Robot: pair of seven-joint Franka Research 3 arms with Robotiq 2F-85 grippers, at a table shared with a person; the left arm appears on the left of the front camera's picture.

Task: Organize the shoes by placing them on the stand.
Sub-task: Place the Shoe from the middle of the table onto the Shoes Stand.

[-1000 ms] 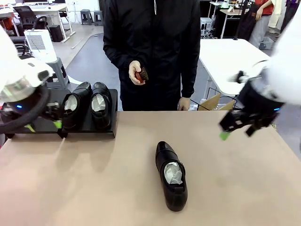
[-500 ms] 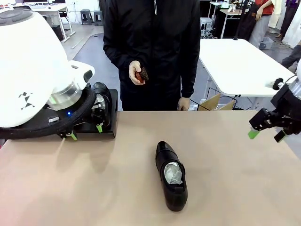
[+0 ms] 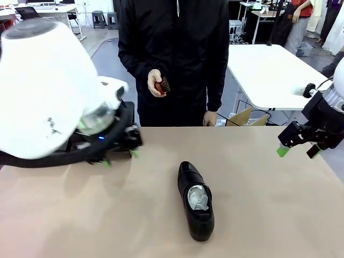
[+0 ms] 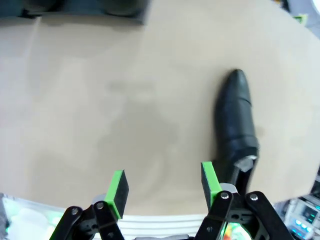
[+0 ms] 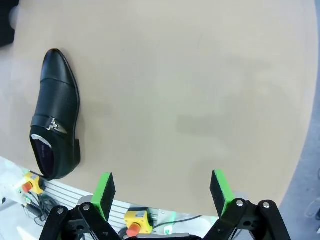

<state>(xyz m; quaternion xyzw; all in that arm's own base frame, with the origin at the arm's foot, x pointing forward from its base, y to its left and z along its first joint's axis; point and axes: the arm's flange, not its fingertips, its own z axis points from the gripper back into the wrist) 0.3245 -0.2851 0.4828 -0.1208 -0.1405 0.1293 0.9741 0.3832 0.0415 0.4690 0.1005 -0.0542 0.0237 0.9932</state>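
One shoe [image 3: 196,201] is left lying near the middle of the table [image 3: 269,215], toe toward the person, well apart from the stand [image 4: 75,7] at the far left. The left gripper [image 4: 162,187] is spread and empty above the table; the right gripper [image 5: 162,192] is wide and empty. A glossy upper could slip if pinched off-centre, and the shoe might be tipped.
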